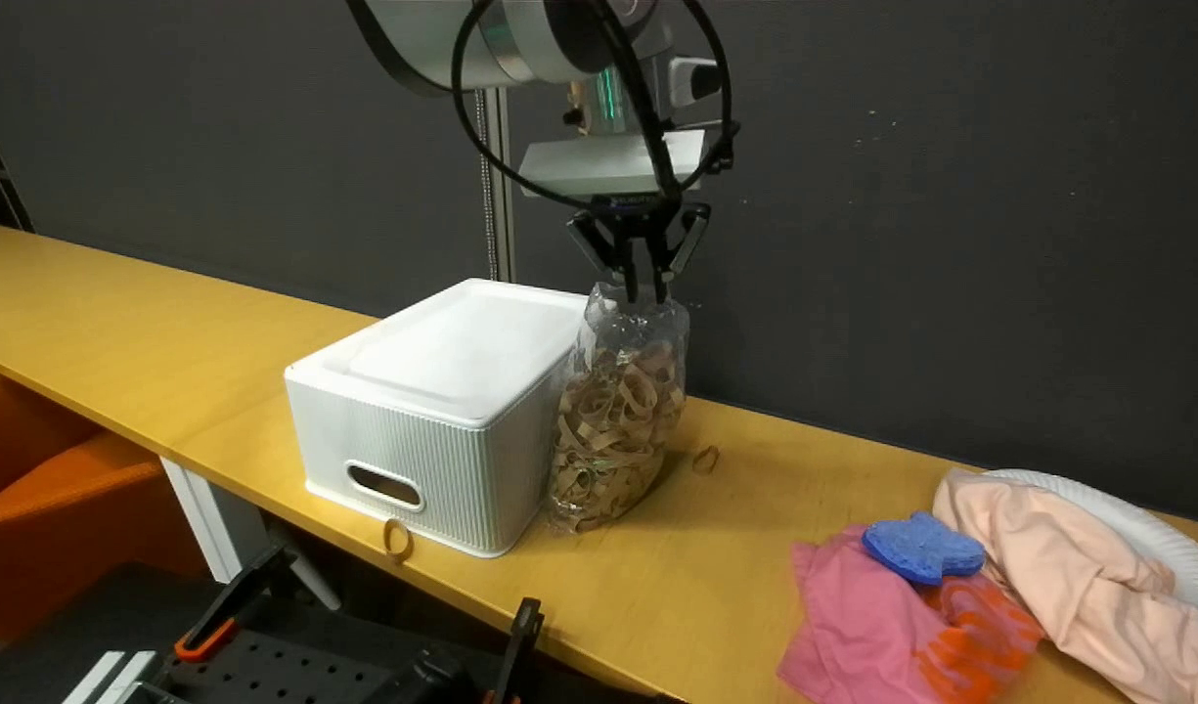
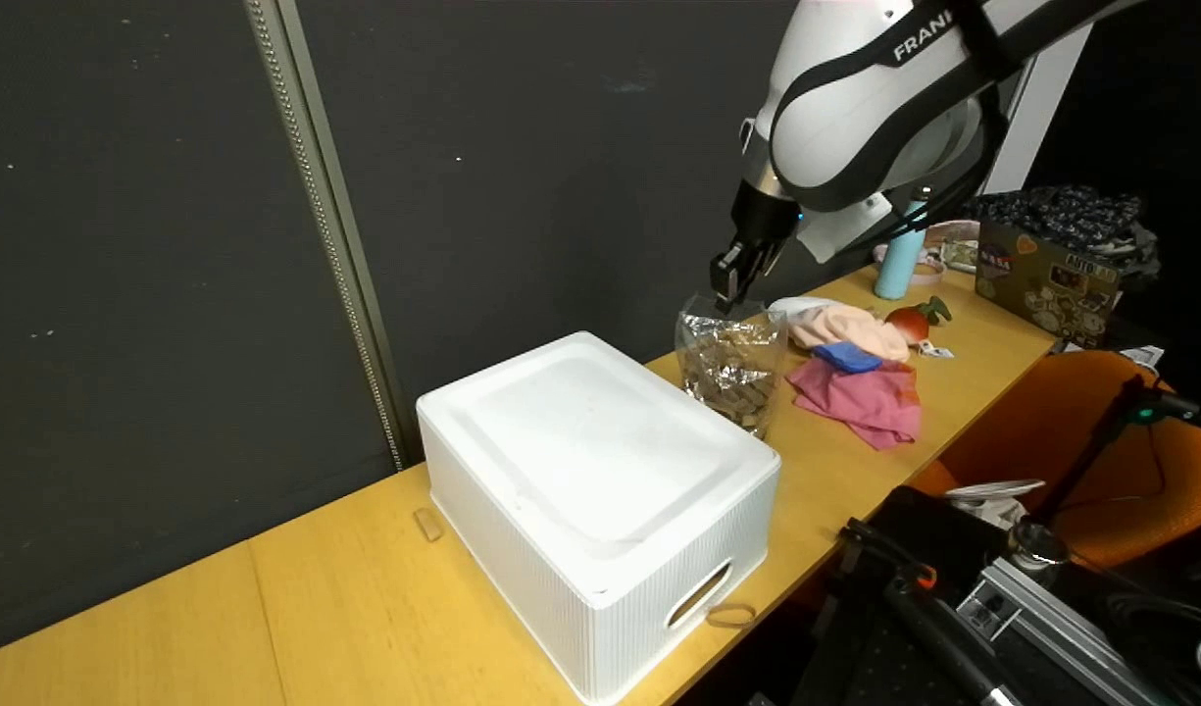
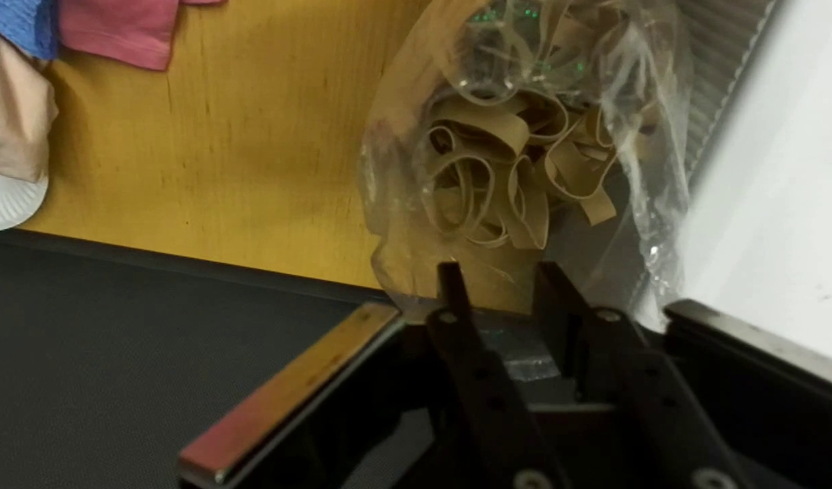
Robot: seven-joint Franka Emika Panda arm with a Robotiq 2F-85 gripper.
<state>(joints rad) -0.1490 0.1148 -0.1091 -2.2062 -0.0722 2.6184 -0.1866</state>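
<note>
Okay, so the black two-finger gripper point(image 1: 646, 291) is right at the mouth of a tall, clear plastic bag point(image 1: 613, 328). Its fingertips point(image 3: 452, 285) stand a little apart, just a narrow gap, and I can't see anything pinched in there. The bag stands up on the yellow wooden table point(image 1: 794, 489), tight beside the white ribbed plastic box point(image 2: 600, 441) on its left; can't tell if they touch.

My take on doing this bit well: slow and vertical. In the wrist view the tips look closer to the far side of the mouth, by the dark grey wall point(image 1: 902, 244), so I'd nudge toward the near side to get centred. That film looks super flimsy and would probably fold or snag, so I'd make sure the rim is clear of both fingers whenever the gap changes. And don't lean on the bag: it could slump to the right, where there's no box propping it.

Containers: the bag is well over half full of wide tan rubber bands point(image 1: 613, 430), all loopy and tangled, with bare film above. The box has a flat closed top and an oval slot point(image 1: 384, 486) low in its near end, too dark to see what's inside. Over on the far right, a white paper plate point(image 1: 1136, 533) sits mostly buried under a crumpled peach cloth point(image 1: 1078, 567).
</note>
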